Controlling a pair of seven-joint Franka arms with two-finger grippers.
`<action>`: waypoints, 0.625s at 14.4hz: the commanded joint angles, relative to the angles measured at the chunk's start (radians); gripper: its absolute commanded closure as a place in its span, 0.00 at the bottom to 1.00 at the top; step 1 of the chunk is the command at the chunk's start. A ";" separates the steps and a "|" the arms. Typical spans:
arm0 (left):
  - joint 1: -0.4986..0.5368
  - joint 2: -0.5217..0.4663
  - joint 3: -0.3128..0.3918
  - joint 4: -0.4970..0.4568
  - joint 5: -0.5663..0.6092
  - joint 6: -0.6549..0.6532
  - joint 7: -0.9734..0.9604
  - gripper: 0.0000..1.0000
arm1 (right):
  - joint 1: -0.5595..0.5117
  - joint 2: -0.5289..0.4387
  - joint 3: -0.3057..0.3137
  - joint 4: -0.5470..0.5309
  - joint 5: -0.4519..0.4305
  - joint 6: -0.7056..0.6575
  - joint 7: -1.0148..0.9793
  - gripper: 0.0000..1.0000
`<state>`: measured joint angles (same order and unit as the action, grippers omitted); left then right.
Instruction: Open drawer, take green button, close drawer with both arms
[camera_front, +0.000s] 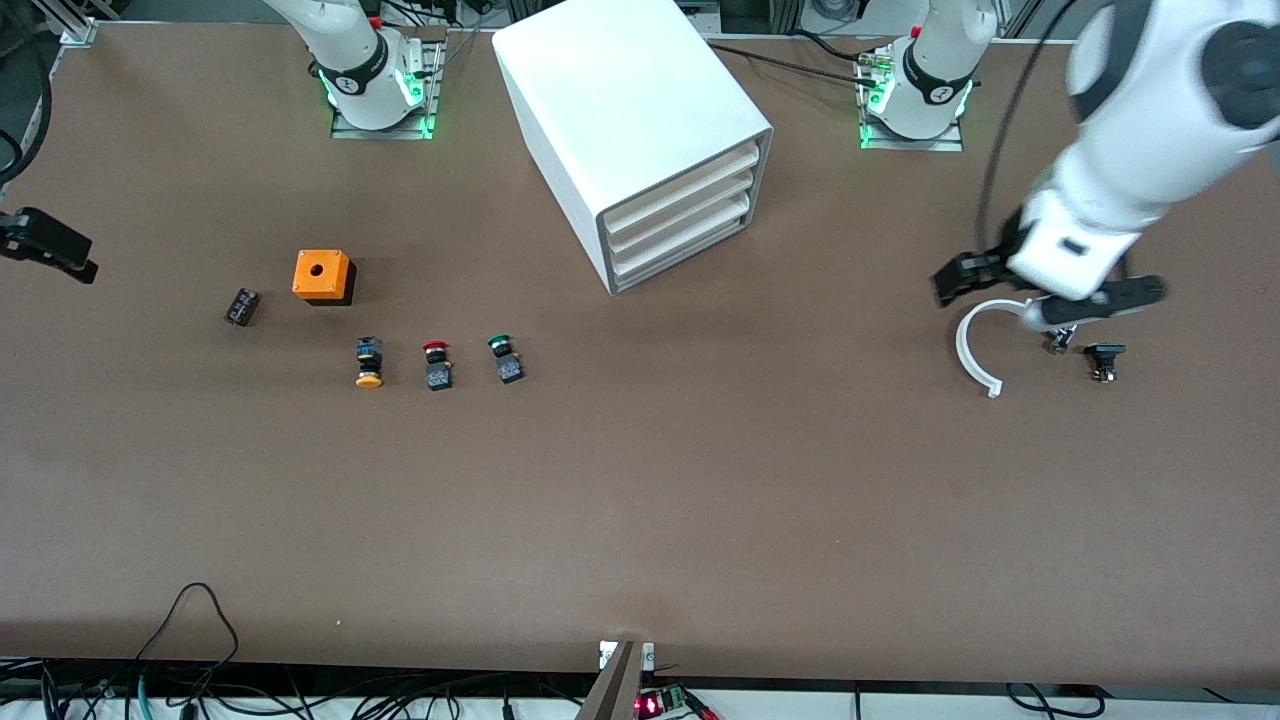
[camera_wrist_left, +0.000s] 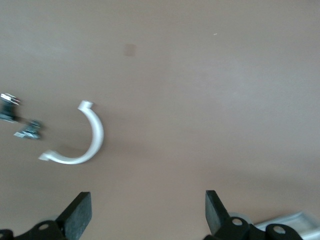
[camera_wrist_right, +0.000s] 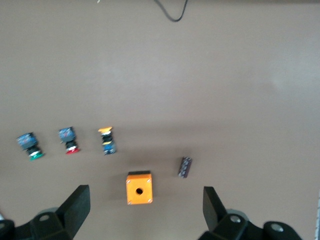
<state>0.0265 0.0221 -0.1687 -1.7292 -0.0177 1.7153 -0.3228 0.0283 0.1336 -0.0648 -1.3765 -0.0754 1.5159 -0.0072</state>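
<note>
Starting on drawer (camera_front: 680, 252), still shut. My left gripper (camera_wrist_left: 147, 212) over worktop (camera_front: 700, 480) near white hook (camera_front: 975, 350), jaws spread; right gripper (camera_wrist_right: 145, 212) waits at right arm's end, over orange box (camera_wrist_right: 139, 188), jaws spread. I must hook lowest drawer only, pull straight.

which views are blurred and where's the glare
Front view: the left arm is motion-smeared, the cabinet top nearly blown out white. Left wrist view: the white hook and small parts beside it are smeared. Right wrist view: soft, the three buttons fuzzy.
</note>
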 joint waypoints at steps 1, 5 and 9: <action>-0.002 -0.005 0.093 0.106 0.013 -0.141 0.213 0.00 | 0.001 -0.002 0.003 -0.019 0.020 -0.025 0.010 0.00; -0.002 -0.013 0.152 0.167 0.028 -0.186 0.413 0.00 | 0.001 -0.078 -0.001 -0.119 0.034 -0.010 0.018 0.00; -0.003 -0.014 0.152 0.169 0.062 -0.189 0.438 0.00 | 0.001 -0.213 -0.012 -0.337 0.045 0.130 -0.002 0.00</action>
<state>0.0294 0.0033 -0.0150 -1.5840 0.0007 1.5489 0.0864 0.0292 0.0247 -0.0750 -1.5699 -0.0411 1.5883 -0.0017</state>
